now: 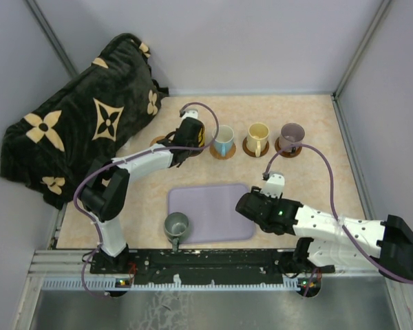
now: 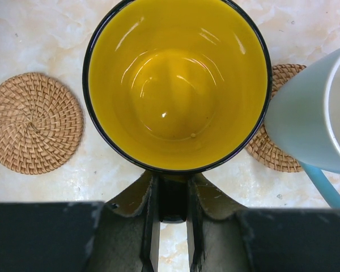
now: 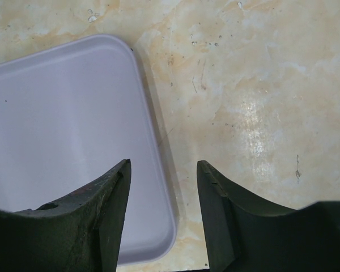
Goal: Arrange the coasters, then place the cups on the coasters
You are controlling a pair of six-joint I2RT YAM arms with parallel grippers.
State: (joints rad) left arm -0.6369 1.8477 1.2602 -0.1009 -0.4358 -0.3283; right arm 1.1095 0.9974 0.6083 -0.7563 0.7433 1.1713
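One dark blanket [image 1: 76, 134] with tan flower shapes lies bunched at the far left. Just right of it, on the far part of the table [image 1: 316, 179], an empty coaster [image 2: 35, 123] of woven fibre lies flat. The left claw [image 2: 173, 187] reaches beside that coaster, its fingers closed on the dark handle of the yellow mug [image 2: 175, 85]. The mug is upright with its mouth open to the wrist camera. Whether a coaster lies under it is hidden.

Nearer the arm bases, the grey-green mug [image 1: 177, 227] stands upright at the near left corner of the lavender tray [image 1: 210, 206]. Whether it is on the tray or just beside it I cannot tell.

Right of the yellow mug and very close to it, the light blue mug [image 1: 224, 139] with a blue handle stands on a woven coaster [image 2: 269, 156]. The cream mug [image 1: 258, 136] and the purple-grey mug [image 1: 291, 135] follow to the right along the far row, each on a coaster of its own.

The right claw [image 3: 163, 170] hangs over the tray's right edge, fingers apart and holding nothing.
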